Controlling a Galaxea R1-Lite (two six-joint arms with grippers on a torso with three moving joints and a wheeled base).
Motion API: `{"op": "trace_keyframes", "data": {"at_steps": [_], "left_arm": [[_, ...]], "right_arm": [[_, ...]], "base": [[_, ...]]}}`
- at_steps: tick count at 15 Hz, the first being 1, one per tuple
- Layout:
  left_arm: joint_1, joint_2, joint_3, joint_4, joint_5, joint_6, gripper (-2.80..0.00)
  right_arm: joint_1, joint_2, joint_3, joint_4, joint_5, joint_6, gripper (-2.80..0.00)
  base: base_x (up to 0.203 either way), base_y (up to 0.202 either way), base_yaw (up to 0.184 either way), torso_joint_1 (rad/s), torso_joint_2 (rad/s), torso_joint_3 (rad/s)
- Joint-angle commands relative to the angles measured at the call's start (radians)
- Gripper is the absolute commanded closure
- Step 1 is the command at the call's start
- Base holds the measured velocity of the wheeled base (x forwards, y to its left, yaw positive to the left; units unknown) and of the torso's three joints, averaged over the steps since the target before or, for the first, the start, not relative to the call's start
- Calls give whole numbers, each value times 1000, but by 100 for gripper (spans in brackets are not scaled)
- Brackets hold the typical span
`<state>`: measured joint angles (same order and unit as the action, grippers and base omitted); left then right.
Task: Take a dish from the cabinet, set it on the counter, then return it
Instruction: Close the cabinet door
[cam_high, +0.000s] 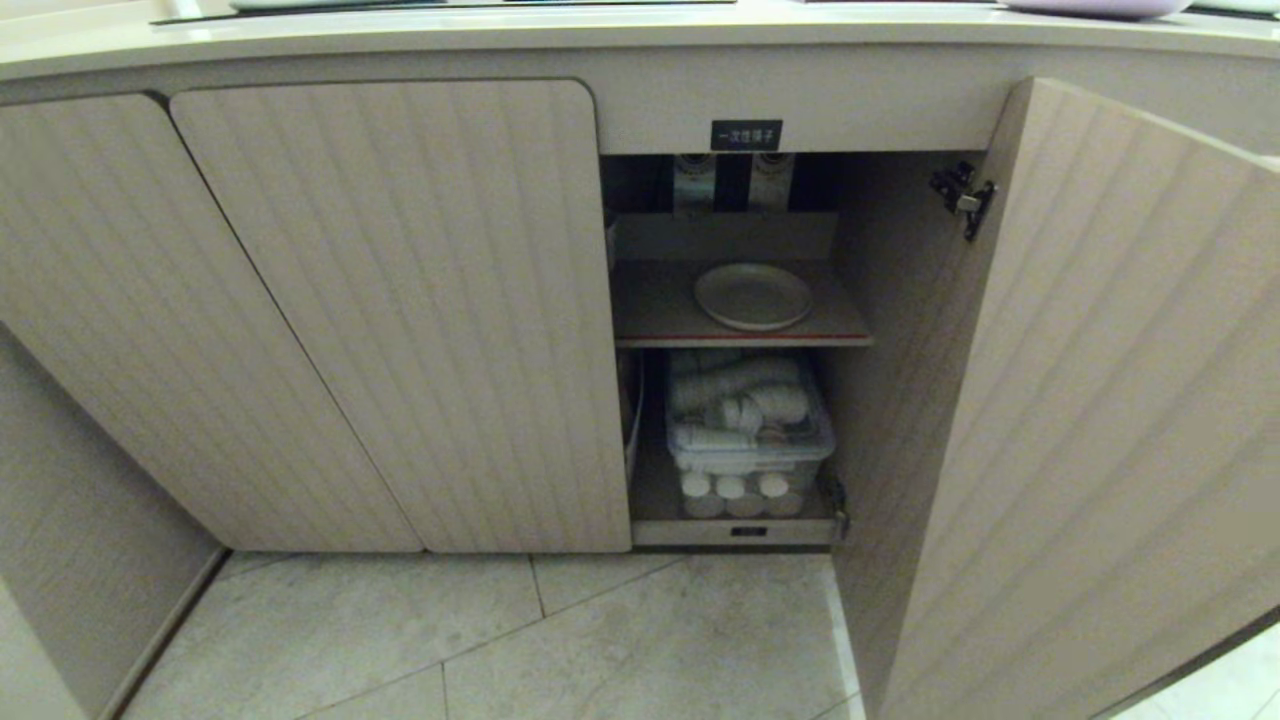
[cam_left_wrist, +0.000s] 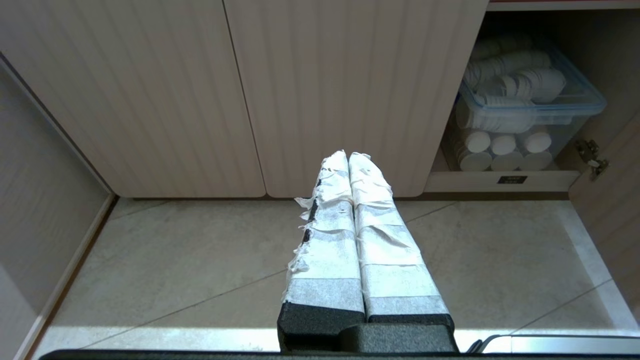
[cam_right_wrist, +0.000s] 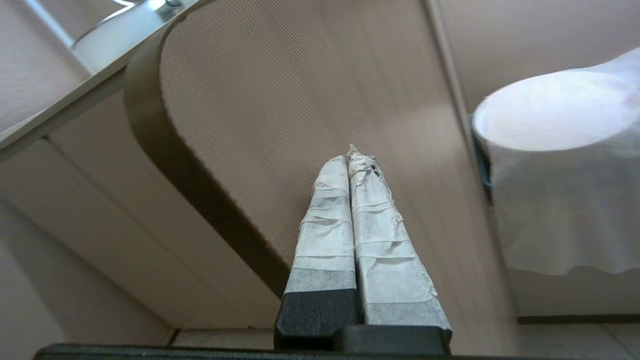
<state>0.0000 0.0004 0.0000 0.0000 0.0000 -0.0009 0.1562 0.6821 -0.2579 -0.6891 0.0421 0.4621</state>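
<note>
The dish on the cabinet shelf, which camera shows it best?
The head view. There the dish lies whole on the red-edged upper shelf inside the open cabinet. The left wrist view shows only the lower compartment with its clear bin, not the dish. The right wrist view faces the open door; no dish.

left pincer (cam_left_wrist: 348, 156): tape-wrapped fingers pressed together, aimed low and forward | right pincer (cam_right_wrist: 348, 154): tape-wrapped fingers pressed together, tilted upward

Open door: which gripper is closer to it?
Right. The right gripper, shut, points at the open door from close by; the left gripper, shut, hangs over the floor facing the closed doors, farther off.
</note>
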Motion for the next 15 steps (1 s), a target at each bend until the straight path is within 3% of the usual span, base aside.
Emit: {"op": "trace_keyframes", "data": {"at_steps": [1, 11, 15], "left_arm": [[0, 0, 0, 0, 0, -1, 0], [0, 0, 0, 0, 0, -1, 0], [0, 0, 0, 0, 0, -1, 0]], "right_arm": [[32, 49, 0, -27, 0, 3, 0], [85, 282, 11, -257, -1, 34, 0], [116, 306, 5, -279, -1, 55, 0]], "base": [[0, 0, 0, 0, 0, 0], [0, 0, 0, 0, 0, 0], [0, 0, 0, 0, 0, 0]]}}
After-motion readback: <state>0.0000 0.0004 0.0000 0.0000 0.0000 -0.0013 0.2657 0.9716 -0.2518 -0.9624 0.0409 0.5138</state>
